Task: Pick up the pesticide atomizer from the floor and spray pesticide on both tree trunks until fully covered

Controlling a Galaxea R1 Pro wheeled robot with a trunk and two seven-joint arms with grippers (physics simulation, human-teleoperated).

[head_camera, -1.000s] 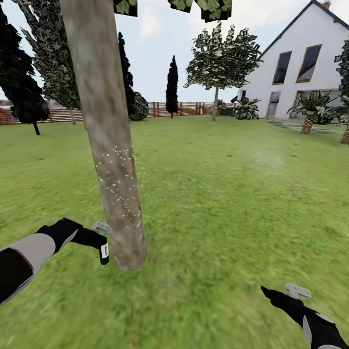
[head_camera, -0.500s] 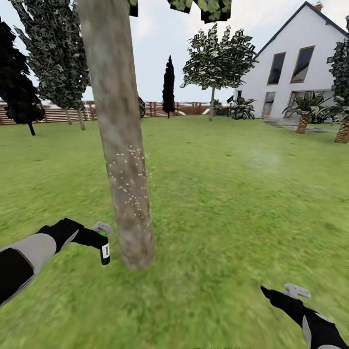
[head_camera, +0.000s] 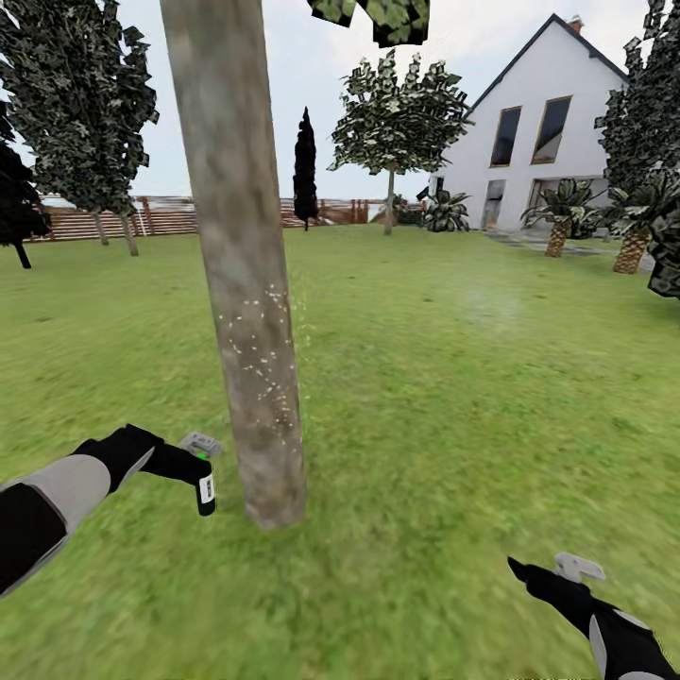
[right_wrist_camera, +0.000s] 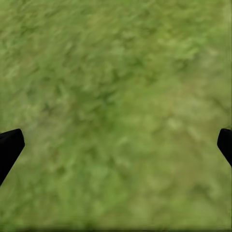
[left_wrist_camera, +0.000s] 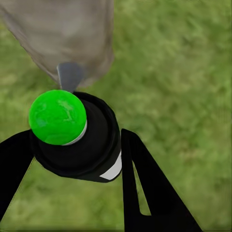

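Lower right, the right gripper [head_camera: 567,569] hangs idle over grass, fingers spread wide. Lower left, the left gripper [head_camera: 194,451] clamps the atomizer [head_camera: 204,488] just beside the trunk [head_camera: 247,312], aimed for spraying; white flecks dot mid-bark.

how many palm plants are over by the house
3: one against the house wall, one by the entrance, one at the right edge. Others may be hidden behind foliage.

left tool [head_camera: 200,472] clamped, arm extended | right tool [right_wrist_camera: 116,145] spread wide, low
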